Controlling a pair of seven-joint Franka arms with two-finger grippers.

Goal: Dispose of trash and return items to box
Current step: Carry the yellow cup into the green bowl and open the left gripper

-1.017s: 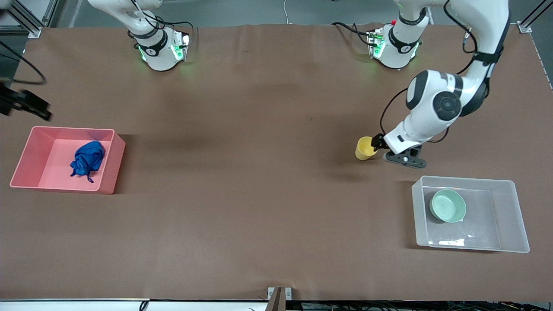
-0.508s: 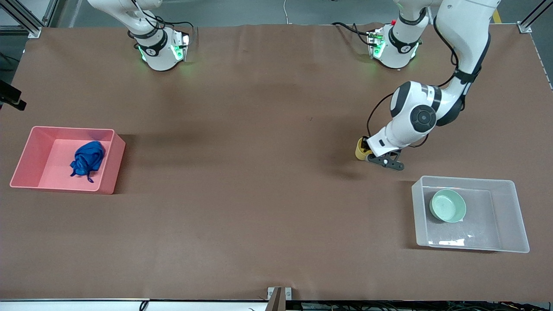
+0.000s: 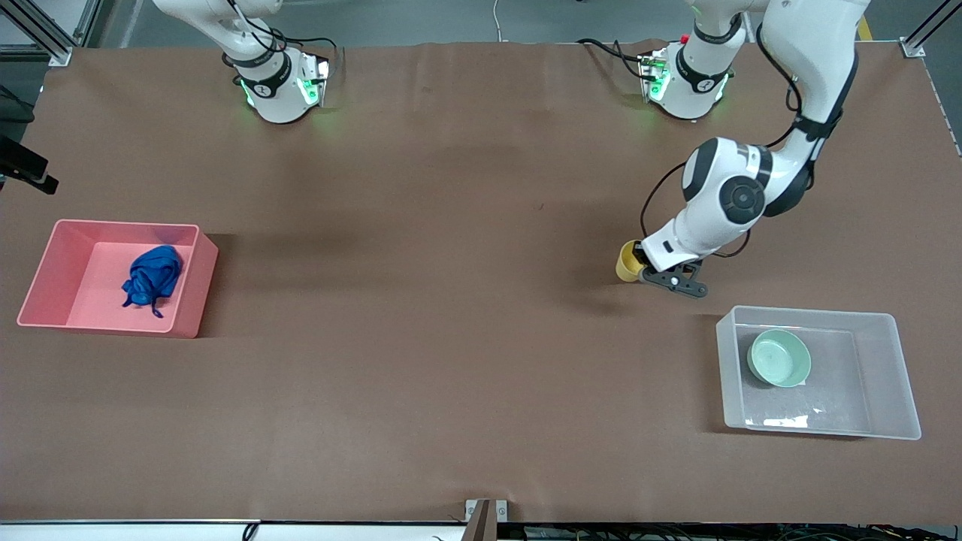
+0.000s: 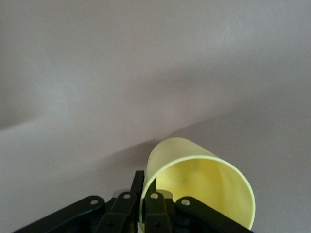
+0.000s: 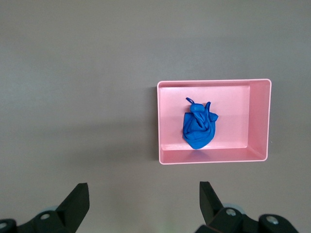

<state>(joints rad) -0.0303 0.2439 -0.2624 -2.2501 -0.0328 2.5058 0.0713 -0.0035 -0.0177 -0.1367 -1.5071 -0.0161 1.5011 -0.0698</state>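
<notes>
The yellow cup [image 3: 626, 261] is on or just above the mat, farther from the front camera than the clear tub [image 3: 815, 312]. My left gripper [image 3: 643, 268] is shut on its rim, one finger inside and one outside. In the left wrist view the cup [image 4: 199, 177] is tilted in that gripper [image 4: 148, 188]. The mint-green bowl [image 3: 779, 358] lies in the tub. The blue cloth wad [image 3: 152, 278] lies in the pink bin [image 3: 46, 259]. My right gripper [image 5: 143, 194] is open and empty, high over the mat beside the bin [image 5: 260, 121] that holds the cloth [image 5: 198, 127].
The pink bin stands at the right arm's end of the table, the clear tub at the left arm's end. The right gripper [image 3: 26, 169] shows as a dark shape at the table's edge. Both arm bases stand along the top.
My left gripper has moved onto the yellow cup and shut on its rim; the cup has shifted slightly. The right gripper has drawn back toward the table's edge.
</notes>
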